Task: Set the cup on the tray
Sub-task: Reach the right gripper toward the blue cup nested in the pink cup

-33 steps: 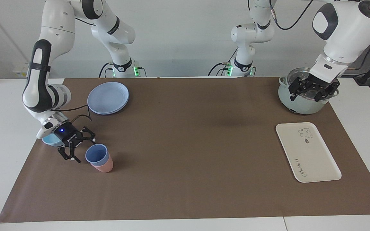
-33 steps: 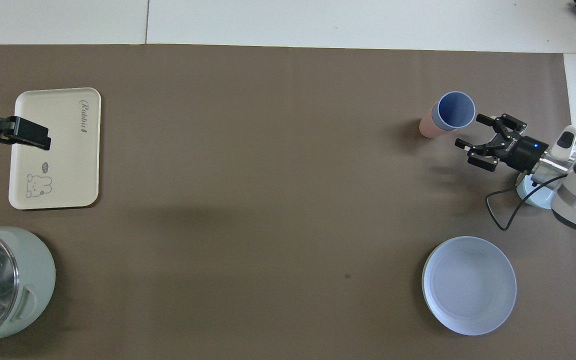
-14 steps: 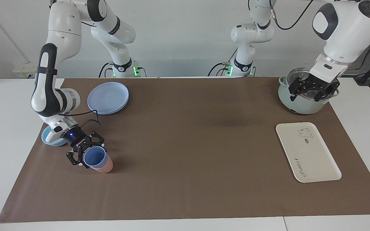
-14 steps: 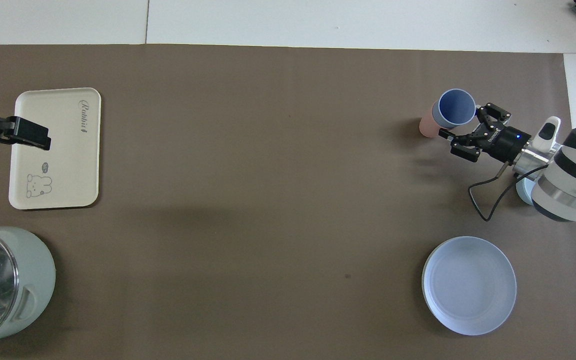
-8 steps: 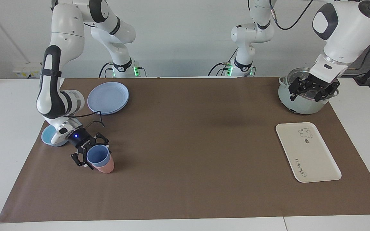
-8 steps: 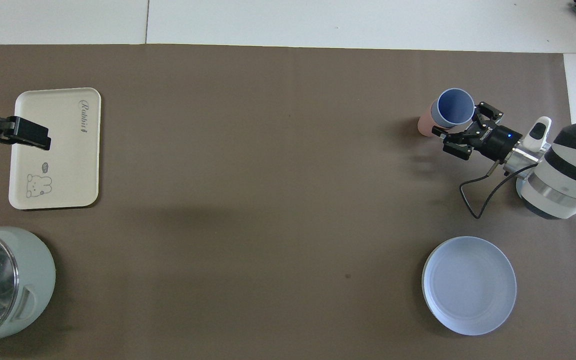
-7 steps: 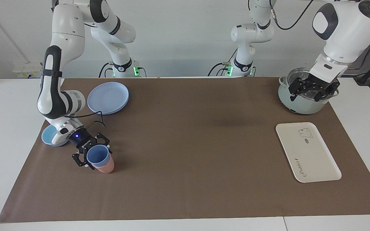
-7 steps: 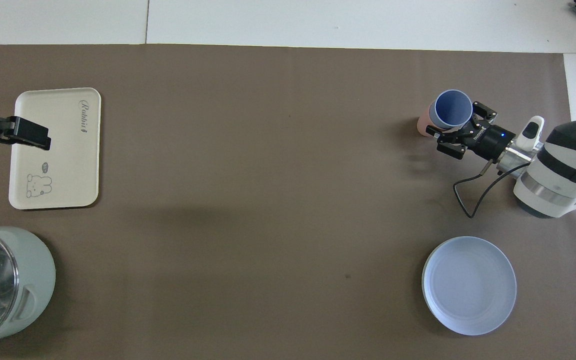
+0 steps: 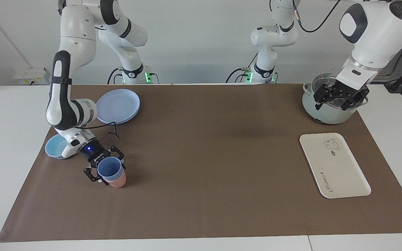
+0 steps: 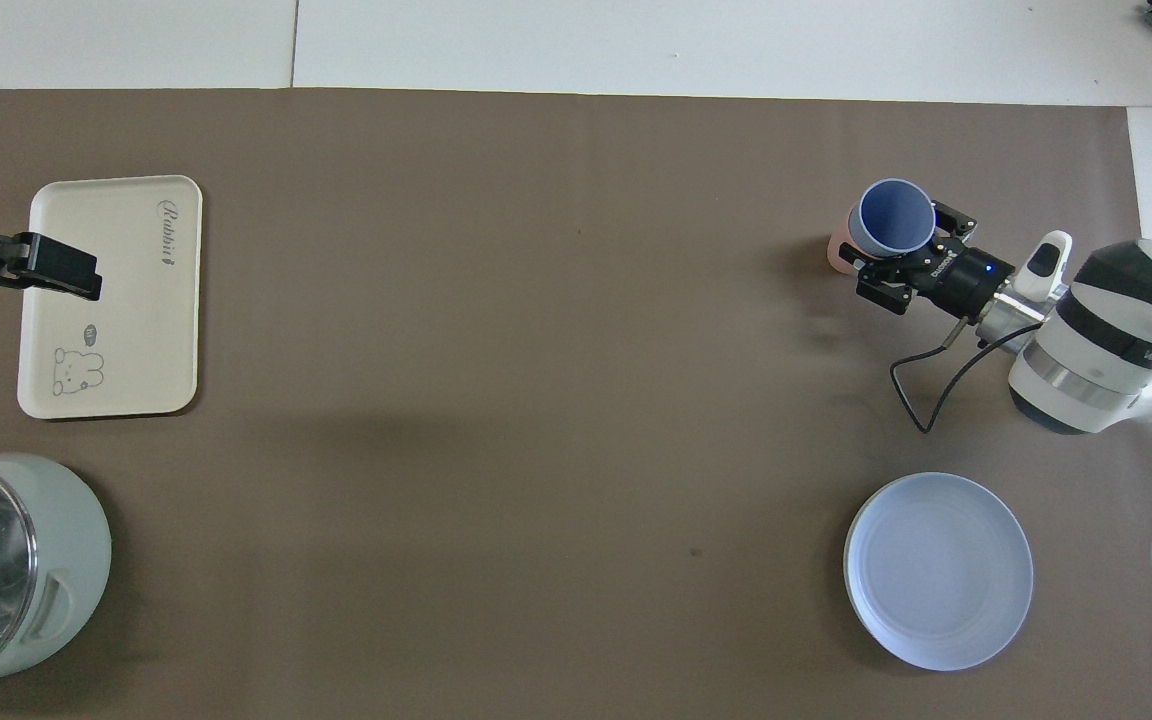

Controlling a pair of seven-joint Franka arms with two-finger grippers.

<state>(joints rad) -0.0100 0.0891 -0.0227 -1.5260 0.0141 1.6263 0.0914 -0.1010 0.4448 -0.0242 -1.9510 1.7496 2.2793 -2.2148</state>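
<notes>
The cup [image 9: 109, 168] [image 10: 894, 215] is a periwinkle-blue tumbler nested in a pink cup [image 9: 118, 182] [image 10: 839, 255], standing slightly tilted on the brown mat at the right arm's end. My right gripper [image 9: 105, 170] [image 10: 902, 246] reaches in low from the side and is starting to close on the cup, one finger on each side of its wall. The cream tray [image 9: 333, 165] [image 10: 111, 295] lies flat at the left arm's end with nothing on it. My left gripper [image 9: 340, 98] [image 10: 36, 268] waits open, raised by the pot.
A round blue-lilac plate [image 9: 117, 105] [image 10: 938, 570] lies nearer to the robots than the cups. A shallow light-blue bowl [image 9: 54, 147] sits beside the right wrist at the mat's edge. A pale green pot [image 9: 326, 113] [image 10: 6, 570] stands nearer to the robots than the tray.
My right gripper slid in around the blue cup and began to close on it. The nested cups shifted slightly toward the left arm's end. The left arm stayed still.
</notes>
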